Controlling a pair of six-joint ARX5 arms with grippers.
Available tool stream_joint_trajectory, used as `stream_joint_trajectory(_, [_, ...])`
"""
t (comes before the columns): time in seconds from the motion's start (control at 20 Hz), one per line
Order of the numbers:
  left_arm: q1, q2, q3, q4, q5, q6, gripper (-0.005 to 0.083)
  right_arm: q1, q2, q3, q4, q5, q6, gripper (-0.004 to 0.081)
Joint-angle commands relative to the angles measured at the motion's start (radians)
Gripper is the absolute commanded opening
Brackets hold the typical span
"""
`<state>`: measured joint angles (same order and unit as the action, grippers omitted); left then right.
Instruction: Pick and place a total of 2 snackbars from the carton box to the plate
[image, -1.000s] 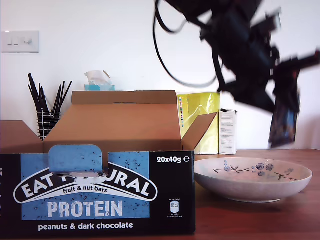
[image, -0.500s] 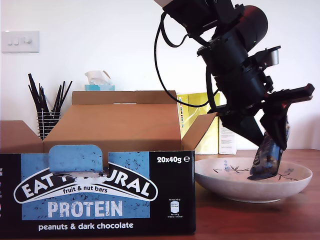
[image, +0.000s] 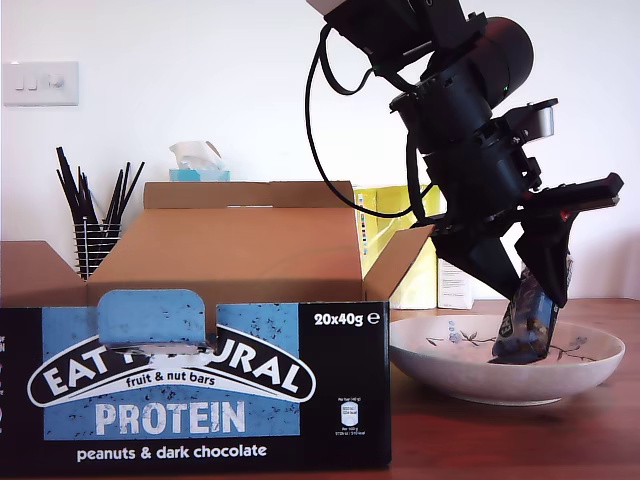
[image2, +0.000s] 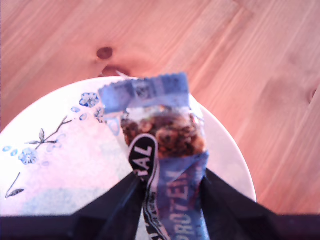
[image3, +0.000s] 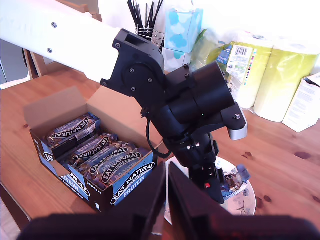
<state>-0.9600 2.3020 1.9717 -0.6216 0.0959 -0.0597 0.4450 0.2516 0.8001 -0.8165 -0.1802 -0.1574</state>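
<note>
My first gripper is shut on a blue-wrapped snackbar, holding it nearly upright. The bar's lower end dips below the rim of the plate, a cream dish with blue flowers at the exterior view's right. In the first wrist view the snackbar sticks out from my first gripper over the plate. The carton box fills the exterior view's left. The second wrist view shows the carton box open, with several snackbars inside. My second gripper hangs high above, fingers together and holding nothing.
Behind the box stand a wire holder of black sticks, a tissue box, yellow-wrapped paper rolls and a small white carton. The box's side flap points toward the plate. The first arm rises between box and plate.
My first gripper came down from high above the plate with the snackbar in it. The bar's lower end now sits inside the dish, slightly further toward the exterior view's left.
</note>
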Motion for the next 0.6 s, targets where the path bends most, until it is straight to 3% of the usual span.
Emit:
stream_joint_trajectory(0.0, [0.0,0.01,0.007,-0.002,0.001,0.008,0.0345,-0.002,-0.002,-0.006,0.014,-0.003,-0.001,-0.0013])
stream_joint_trajectory(0.25, [0.0,0.009,0.007,0.002,0.0,0.008,0.0327,-0.002,-0.002,-0.006,0.024,-0.003,-0.001,-0.0013])
stream_joint_trajectory(0.35, [0.003,0.009,0.026,-0.001,0.0,0.008,0.0226,-0.002,-0.002,-0.006,0.024,-0.003,-0.001,-0.0013])
stream_joint_trajectory(0.5, [0.005,0.002,0.1,-0.037,0.008,0.008,0.0005,-0.002,-0.002,-0.006,0.025,0.001,-0.001,-0.0013])
stream_joint_trajectory(0.55, [0.005,-0.009,0.127,-0.047,0.025,0.007,-0.0025,-0.002,-0.002,-0.006,0.025,0.007,-0.001,-0.0013])
